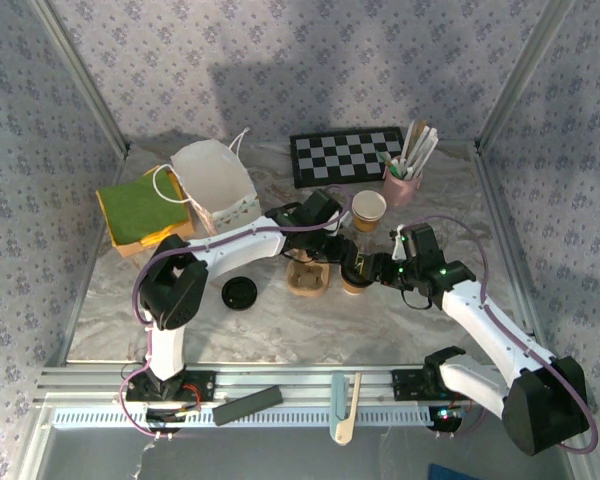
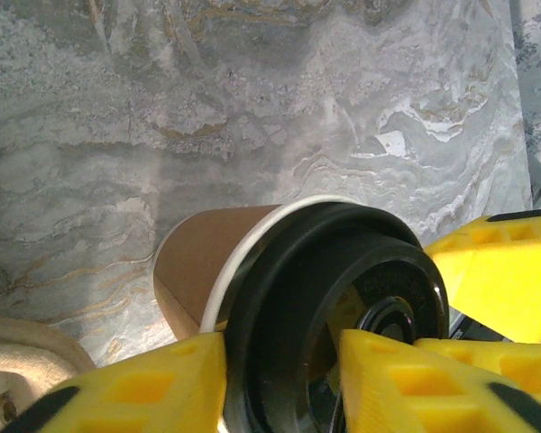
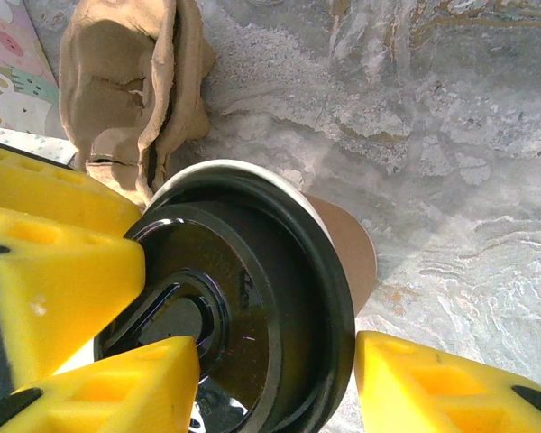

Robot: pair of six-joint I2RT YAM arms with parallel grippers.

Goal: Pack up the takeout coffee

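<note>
The takeout coffee [image 1: 356,283] stands upright on the marbled table, a tan paper cup [image 2: 207,262] with a white rim and a black lid [image 3: 279,298]. My left gripper [image 2: 284,341] comes over it from the left. One finger lies against the lid's outer rim, the other sits in the lid's recess with a gap to the rim wall. My right gripper [image 3: 275,347] straddles the lid's other side. Its inner finger hangs over the lid's middle, and a sliver of table shows between the outer finger [image 3: 451,388] and the rim. Both grippers [image 1: 338,252] [image 1: 370,268] meet over the cup.
The brown pulp tray [image 1: 308,277] lies just left of the cup. Behind stand an open paper cup [image 1: 368,208], a pink cup of stirrers [image 1: 405,180], a checkerboard [image 1: 345,155] and a white bag [image 1: 215,185]. A loose black lid [image 1: 239,293] lies front left, near the pulp tray.
</note>
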